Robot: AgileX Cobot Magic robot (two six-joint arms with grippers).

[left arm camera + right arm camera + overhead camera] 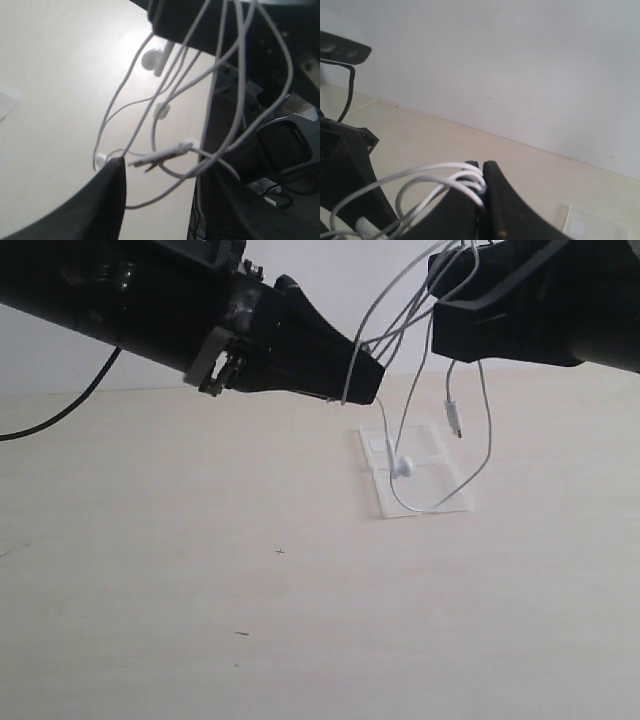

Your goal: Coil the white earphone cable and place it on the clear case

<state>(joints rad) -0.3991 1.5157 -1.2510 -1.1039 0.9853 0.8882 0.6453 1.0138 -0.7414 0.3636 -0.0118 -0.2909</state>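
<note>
Our right gripper (482, 167) clamps the thin white earphone cable (403, 467), dangling over the flat clear plastic case (440, 502) at six o'clock. Our left gripper (365, 380), jaws apart at nine o'clock, should gather loops gently.

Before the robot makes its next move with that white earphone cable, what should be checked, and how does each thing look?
1. Grip: right fingers shut on the white earphone cable: ok.
2. Helper: left fingers open, strands running between them: ok.
3. Coil: loops wound tidy: not ok, they hang loose.
4. Target: clear case flat on the table under the loops: ok.
5. Contact: hanging earbud touching the case: cannot tell.
</note>
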